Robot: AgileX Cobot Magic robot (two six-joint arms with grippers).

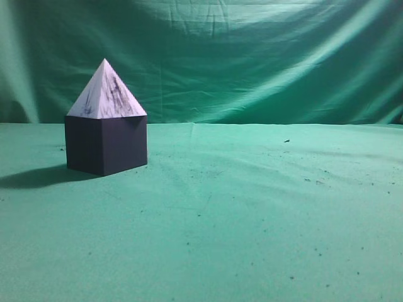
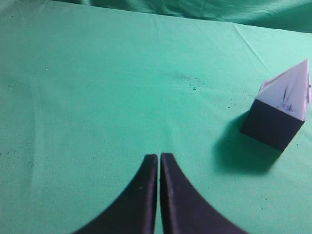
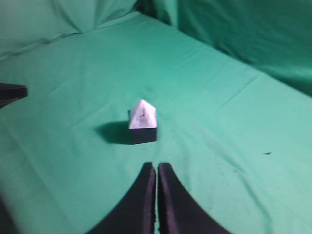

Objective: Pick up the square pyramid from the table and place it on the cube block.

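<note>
The pale lilac square pyramid [image 1: 106,93] with dark streaks sits upright on top of the dark cube block [image 1: 106,145] at the left of the green table [image 1: 252,214]. The left wrist view shows the pyramid [image 2: 292,91] on the cube [image 2: 270,124] at the right edge. The right wrist view shows the pyramid [image 3: 142,116] on the cube [image 3: 144,134] in the middle. My left gripper [image 2: 159,157] is shut and empty, well left of the stack. My right gripper [image 3: 156,166] is shut and empty, short of the stack. Neither gripper shows in the exterior view.
Wrinkled green cloth [image 1: 252,56] hangs behind the table. Small dark crumbs [image 1: 315,181] dot the cloth at the right. A dark tip, which looks like the other arm's finger [image 3: 10,92], shows at the left edge of the right wrist view.
</note>
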